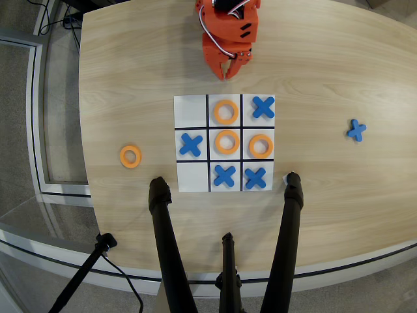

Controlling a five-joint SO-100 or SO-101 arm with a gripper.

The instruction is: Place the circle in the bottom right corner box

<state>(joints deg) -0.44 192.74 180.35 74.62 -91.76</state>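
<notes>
In the overhead view, a loose orange circle [130,156] lies flat on the wooden table, left of the white 3x3 grid board [193,186]. The blank corner box [191,111] at the board's top left, nearest the arm's side, holds nothing. Three more orange rings fill the top-middle [226,111], centre [227,141] and middle-right [260,146] cells. Blue crosses sit in several other cells. My orange gripper [229,73] hangs above the table just beyond the board's top edge, shut and holding nothing, far from the loose circle.
A spare blue cross [356,130] lies on the table at the right. Black tripod legs [167,248] [287,241] reach over the table's near edge below the board. The other blank corner [193,175] has blue crosses on two sides.
</notes>
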